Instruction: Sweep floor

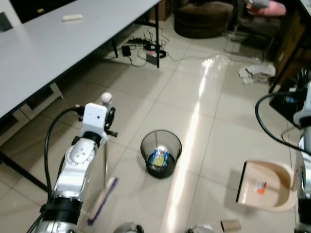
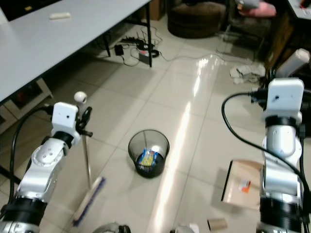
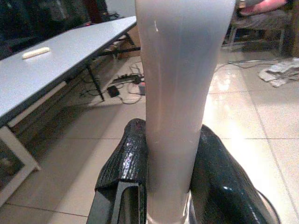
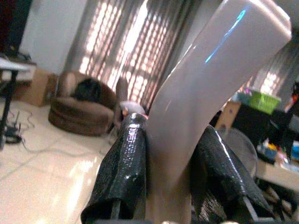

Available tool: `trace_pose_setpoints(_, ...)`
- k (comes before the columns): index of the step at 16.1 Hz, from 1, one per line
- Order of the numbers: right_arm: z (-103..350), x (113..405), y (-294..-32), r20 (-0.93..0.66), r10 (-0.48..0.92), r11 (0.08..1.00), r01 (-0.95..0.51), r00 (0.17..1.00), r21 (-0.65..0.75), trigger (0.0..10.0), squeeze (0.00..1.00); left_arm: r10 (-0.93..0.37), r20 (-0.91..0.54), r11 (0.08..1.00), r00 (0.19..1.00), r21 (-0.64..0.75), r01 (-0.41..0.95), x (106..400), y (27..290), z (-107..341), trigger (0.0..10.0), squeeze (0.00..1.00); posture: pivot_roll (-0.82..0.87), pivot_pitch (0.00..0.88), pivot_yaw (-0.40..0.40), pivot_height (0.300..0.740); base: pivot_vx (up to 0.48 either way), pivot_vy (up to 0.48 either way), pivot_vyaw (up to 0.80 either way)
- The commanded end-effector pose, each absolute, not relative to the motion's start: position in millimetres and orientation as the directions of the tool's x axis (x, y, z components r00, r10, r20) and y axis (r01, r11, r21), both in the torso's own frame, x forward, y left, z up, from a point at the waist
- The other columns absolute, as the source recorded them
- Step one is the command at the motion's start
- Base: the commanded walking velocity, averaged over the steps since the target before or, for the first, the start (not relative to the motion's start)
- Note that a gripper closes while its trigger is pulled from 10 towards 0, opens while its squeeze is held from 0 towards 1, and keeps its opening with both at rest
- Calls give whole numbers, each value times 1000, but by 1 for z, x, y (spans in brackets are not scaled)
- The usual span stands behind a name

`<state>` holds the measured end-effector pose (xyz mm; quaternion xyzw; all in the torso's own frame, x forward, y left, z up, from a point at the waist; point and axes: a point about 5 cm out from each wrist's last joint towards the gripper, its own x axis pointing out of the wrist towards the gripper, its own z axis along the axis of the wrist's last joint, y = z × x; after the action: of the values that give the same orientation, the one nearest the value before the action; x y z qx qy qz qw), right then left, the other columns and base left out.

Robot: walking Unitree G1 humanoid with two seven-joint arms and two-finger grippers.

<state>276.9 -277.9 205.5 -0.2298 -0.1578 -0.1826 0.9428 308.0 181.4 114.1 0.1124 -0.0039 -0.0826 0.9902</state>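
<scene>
1. Beside the wire wastebasket (image 2: 148, 154), left tool (image 3: 163, 186) clamps broom handle (image 3: 180, 93); broom head (image 2: 89, 200) on floor.
2. Right tool (image 4: 168, 182) grips dustpan (image 1: 267, 186) handle.
3. Sweeping stage; next, likely push cardboard tube (image 1: 231, 225) toward dustpan.

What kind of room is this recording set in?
Probably a lived-in home room used partly as a workspace: a long grey table along the robot's left, a brown beanbag-style seat at the far end, and glossy floor tiles with a mesh wastebasket and cables.
</scene>
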Motion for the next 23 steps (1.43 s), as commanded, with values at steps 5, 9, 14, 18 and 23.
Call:
trace_pose_setpoints(5,198,279,-261,352,-313,850,426,882,-310,10000,0,-186,-10,965,983,186,184,305,171,116,10000,0,-44,65,80,740,-291,0,0)
trace_pose_setpoints(9,173,275,-232,245,-263,949,296,933,-112,10000,0,-190,-13,963,982,190,189,299,168,116,10000,0,-23,87,61,740,-308,0,0)
trace_pose_setpoints(14,166,272,-222,220,-253,956,279,942,-92,10000,0,-198,-3,960,980,203,195,302,169,121,10000,0,-27,81,69,740,-246,0,0)
trace_pose_setpoints(18,154,273,-215,145,-218,971,229,965,-65,10000,0,-178,-16,975,984,134,179,303,168,121,10000,0,-21,83,58,740,0,0,0)
trace_pose_setpoints(23,148,278,-207,114,-183,979,192,976,-68,10000,0,-215,-28,960,976,176,216,299,161,120,10000,0,-12,70,43,740,0,-244,0)
